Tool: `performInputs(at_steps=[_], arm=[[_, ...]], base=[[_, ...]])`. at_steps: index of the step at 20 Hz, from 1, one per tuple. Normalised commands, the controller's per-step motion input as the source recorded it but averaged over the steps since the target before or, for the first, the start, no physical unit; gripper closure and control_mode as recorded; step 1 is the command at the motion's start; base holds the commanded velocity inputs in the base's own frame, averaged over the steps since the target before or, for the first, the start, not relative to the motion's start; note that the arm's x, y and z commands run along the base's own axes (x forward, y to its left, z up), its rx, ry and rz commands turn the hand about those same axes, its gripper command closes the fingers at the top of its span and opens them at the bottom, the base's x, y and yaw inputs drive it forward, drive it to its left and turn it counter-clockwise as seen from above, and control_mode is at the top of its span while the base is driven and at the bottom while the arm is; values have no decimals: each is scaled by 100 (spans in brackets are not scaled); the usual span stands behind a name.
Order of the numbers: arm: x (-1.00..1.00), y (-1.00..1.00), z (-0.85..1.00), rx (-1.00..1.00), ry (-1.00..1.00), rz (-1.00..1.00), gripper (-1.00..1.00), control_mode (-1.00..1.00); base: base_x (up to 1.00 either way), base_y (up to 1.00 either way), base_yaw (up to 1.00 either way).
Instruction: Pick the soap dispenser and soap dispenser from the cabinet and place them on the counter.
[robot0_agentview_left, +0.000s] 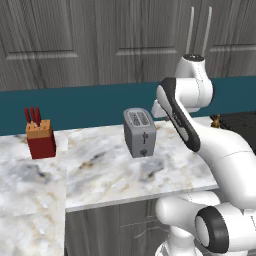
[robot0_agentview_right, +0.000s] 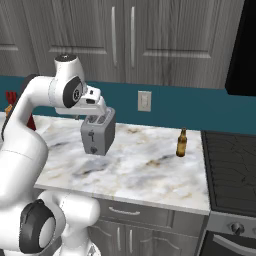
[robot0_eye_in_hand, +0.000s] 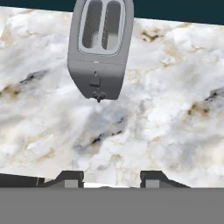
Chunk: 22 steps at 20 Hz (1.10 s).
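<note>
While the fingers (robot0_eye_in_hand: 111, 178) point down at the marbled table (robot0_eye_in_hand: 166, 118), parted with nothing between them, the toaster (robot0_eye_in_hand: 100, 48) stands just ahead. Both soap dispensers are presumably behind the shut doors of the cabinet (robot0_agentview_right: 150, 40) above (its silver handles (robot0_agentview_right: 123, 35) meet at the seam), so the goal lies upward and back, and a door probably must be pulled first.

wall: teal band (robot0_agentview_right: 200, 107) | outlet (robot0_agentview_right: 144, 101) | right: dark stove (robot0_agentview_right: 232, 170), possibly hood above (robot0_agentview_right: 242, 50)
</note>
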Motion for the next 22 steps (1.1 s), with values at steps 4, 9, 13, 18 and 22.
performInputs(at_steps=[4,9,13,18,22], arm=[[-2,-4,0,0,0,0,-100,-100],[-11,-11,11,7,-7,-2,-100,-100],[-16,-11,14,6,-10,-5,-100,-100],[-14,-13,19,1,-9,-9,-100,-100],[-11,-17,23,-1,-6,-11,-100,-100]], base=[[0,0,0],[0,0,0],[0,0,0],[0,0,0],[0,0,0]])
